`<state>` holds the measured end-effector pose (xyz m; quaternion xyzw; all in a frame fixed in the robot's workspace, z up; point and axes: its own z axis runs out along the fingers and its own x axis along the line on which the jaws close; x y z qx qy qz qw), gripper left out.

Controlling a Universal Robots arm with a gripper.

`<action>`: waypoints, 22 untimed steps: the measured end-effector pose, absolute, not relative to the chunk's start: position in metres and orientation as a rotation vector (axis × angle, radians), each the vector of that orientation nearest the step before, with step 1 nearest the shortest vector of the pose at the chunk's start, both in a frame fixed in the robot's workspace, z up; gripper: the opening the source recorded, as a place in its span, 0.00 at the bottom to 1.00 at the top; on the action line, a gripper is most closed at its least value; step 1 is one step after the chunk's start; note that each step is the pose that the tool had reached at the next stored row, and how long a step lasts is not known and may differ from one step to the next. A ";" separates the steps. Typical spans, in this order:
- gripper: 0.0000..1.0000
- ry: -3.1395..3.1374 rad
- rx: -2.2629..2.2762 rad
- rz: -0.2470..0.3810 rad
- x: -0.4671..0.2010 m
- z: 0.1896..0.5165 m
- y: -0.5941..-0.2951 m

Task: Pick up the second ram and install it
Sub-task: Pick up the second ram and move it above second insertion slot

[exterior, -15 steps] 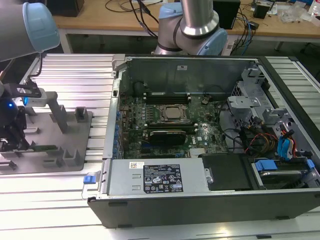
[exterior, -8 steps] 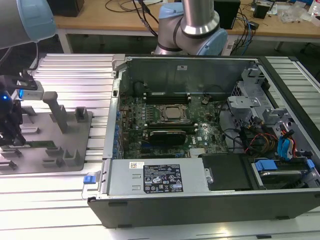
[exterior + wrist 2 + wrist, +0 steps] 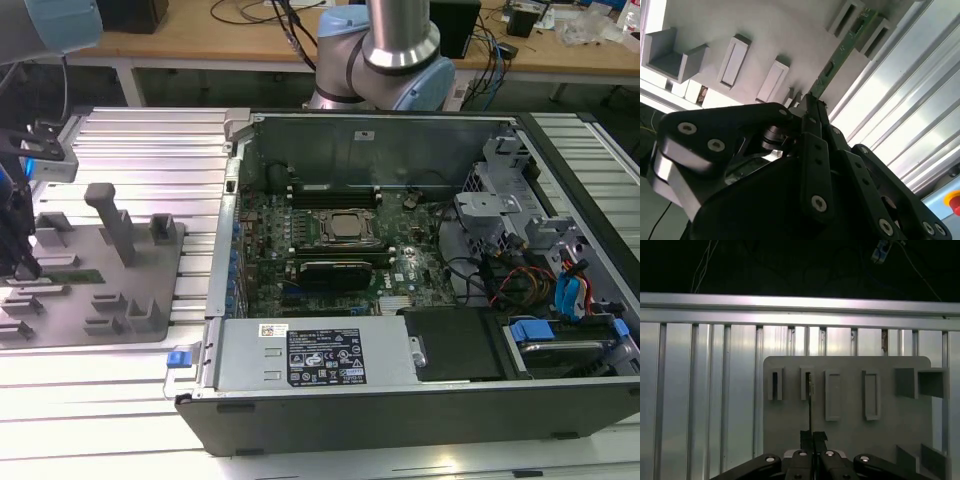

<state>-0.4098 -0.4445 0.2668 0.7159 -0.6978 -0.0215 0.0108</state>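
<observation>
Second wrist view: end effector [image 3: 809, 103] pinches flat green ram [image 3: 842, 49].

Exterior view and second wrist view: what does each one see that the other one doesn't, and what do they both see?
The exterior view takes in the open computer case, with its motherboard and the silver processor inside. The second wrist view looks from right behind the gripper, which is shut on one end of the second ram, and it catches a red button. Both show the grey tray on the ribbed table, with that green stick held over it.
</observation>
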 end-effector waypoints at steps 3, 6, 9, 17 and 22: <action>0.09 -2.177 2.234 -0.067 -0.410 0.278 -0.445; 0.09 -2.177 2.234 -0.067 -0.410 0.286 -0.445; 0.09 -2.177 2.234 -0.067 -0.410 0.298 -0.445; 0.09 -2.177 2.234 -0.067 -0.410 0.321 -0.445; 0.09 -2.177 2.234 -0.067 -0.410 0.337 -0.445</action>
